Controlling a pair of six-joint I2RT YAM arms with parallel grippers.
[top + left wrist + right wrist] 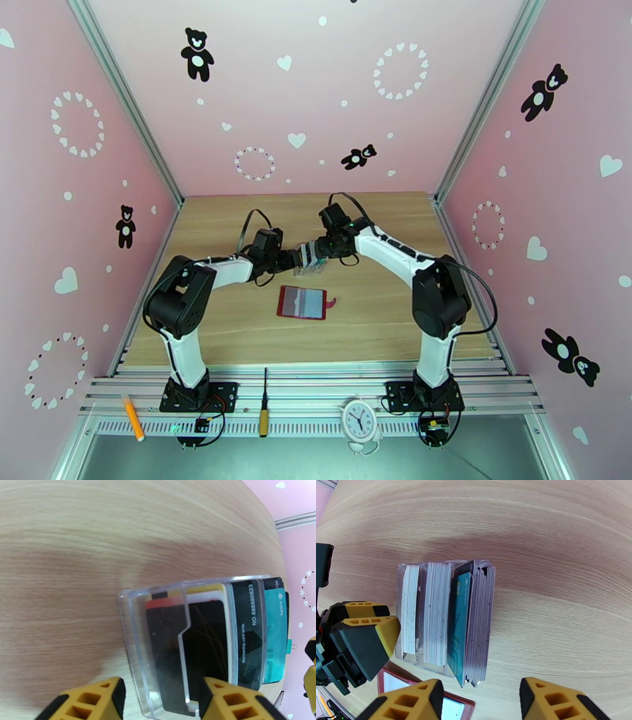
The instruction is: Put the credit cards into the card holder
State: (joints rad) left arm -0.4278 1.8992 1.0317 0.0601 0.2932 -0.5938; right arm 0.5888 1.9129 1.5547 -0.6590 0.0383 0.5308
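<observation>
The credit cards stand in a clear plastic rack (310,267) at mid table. A teal card (458,626) sits among grey and white ones, and a black card (249,630) sits beside the teal card (276,638). The card holder (302,302) lies open just in front of the rack, its red corner (450,708) at the view's bottom. My left gripper (162,683) has its jaws apart around the rack's (130,638) near end, and I cannot tell whether they press on it. My right gripper (480,685) hangs open over the rack's (407,565) front end, holding nothing.
Both grippers, left (296,259) and right (324,251), are at opposite sides of the rack. The left fingers (375,634) crowd its left side. A screwdriver (264,410), a small clock (359,418) and an orange pen (133,418) lie on the front rail. Pink walls enclose the table.
</observation>
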